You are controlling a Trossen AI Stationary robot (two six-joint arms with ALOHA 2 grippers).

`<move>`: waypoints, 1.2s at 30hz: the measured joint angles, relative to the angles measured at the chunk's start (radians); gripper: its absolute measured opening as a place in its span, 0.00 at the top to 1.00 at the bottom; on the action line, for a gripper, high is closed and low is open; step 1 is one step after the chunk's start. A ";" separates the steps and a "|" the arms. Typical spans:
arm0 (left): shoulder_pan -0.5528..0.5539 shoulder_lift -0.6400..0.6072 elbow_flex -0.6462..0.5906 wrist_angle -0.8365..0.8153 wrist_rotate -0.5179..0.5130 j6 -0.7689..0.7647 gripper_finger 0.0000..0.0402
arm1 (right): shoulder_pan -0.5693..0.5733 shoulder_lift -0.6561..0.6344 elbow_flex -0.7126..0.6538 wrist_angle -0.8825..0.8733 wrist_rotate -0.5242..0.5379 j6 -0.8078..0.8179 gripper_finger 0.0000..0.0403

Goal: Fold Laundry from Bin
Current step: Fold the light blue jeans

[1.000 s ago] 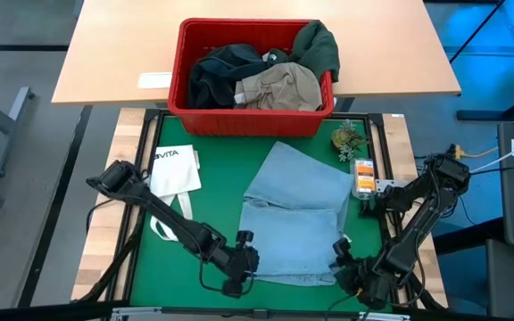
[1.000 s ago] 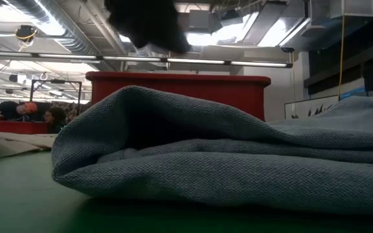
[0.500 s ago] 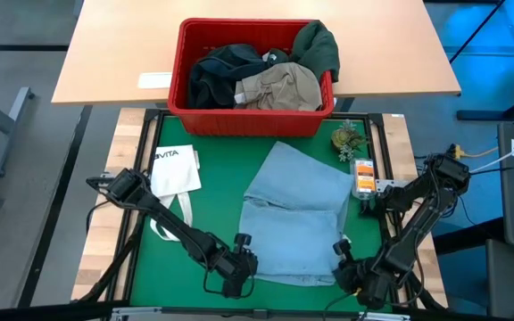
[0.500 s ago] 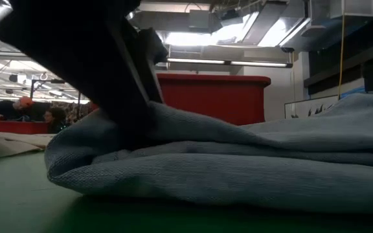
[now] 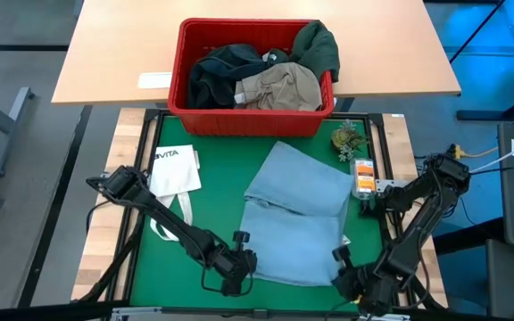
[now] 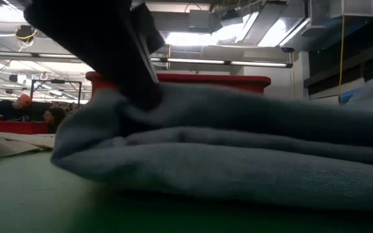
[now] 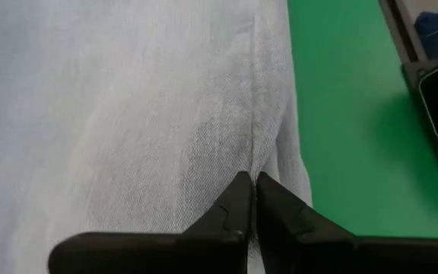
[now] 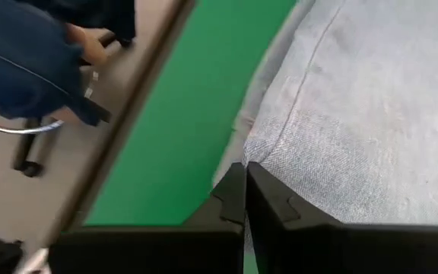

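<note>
- The green desk (image 5: 145, 259) carries light blue denim jeans (image 5: 297, 223) near its front edge.
- The left gripper (image 5: 239, 265) and right gripper (image 5: 344, 272) each pinch the jeans' front hem.

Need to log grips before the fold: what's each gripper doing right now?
Left gripper: shut on the jeans, near-left corner.
Right gripper: shut on the jeans, near-right corner.
</note>
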State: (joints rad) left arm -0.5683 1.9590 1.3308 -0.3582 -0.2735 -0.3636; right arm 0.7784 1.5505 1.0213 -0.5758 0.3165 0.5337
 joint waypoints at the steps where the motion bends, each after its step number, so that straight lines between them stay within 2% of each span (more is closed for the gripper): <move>1: -0.001 -0.009 0.000 -0.011 0.004 0.002 0.99 | 0.000 0.000 0.008 0.001 -0.008 0.010 0.99; 6: -0.002 -0.027 0.000 -0.028 0.051 0.005 0.98 | 0.000 0.000 0.020 0.004 -0.052 0.024 0.98; 13: -0.004 -0.017 0.000 -0.031 0.112 -0.004 0.88 | 0.000 0.025 0.020 0.003 -0.083 0.023 0.93; 16: -0.004 -0.017 0.000 -0.031 0.112 -0.043 0.82 | 0.000 0.025 0.020 0.003 -0.117 0.021 0.87; 21: -0.003 -0.018 0.000 -0.012 0.114 -0.079 0.73 | 0.000 0.025 0.024 -0.006 -0.124 0.020 0.72; 24: 0.006 -0.038 0.000 0.029 0.118 -0.072 0.70 | -0.017 0.026 0.072 -0.085 -0.130 0.012 0.67; 27: 0.036 -0.072 0.000 0.053 0.107 -0.071 0.69 | -0.046 0.026 0.142 -0.211 -0.123 0.004 0.66; 30: 0.080 -0.091 0.000 0.057 0.084 -0.071 0.69 | -0.077 0.025 0.196 -0.313 -0.073 -0.046 0.66; 33: 0.131 -0.093 0.000 0.060 0.058 -0.071 0.69 | -0.112 0.022 0.207 -0.383 -0.019 -0.115 0.66; 36: 0.190 -0.089 0.000 0.048 0.055 -0.071 0.69 | -0.157 0.016 0.200 -0.458 -0.014 -0.170 0.66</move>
State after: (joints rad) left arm -0.3781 1.8702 1.3312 -0.3107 -0.2185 -0.4343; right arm 0.6214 1.5668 1.2212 -1.0334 0.3029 0.3633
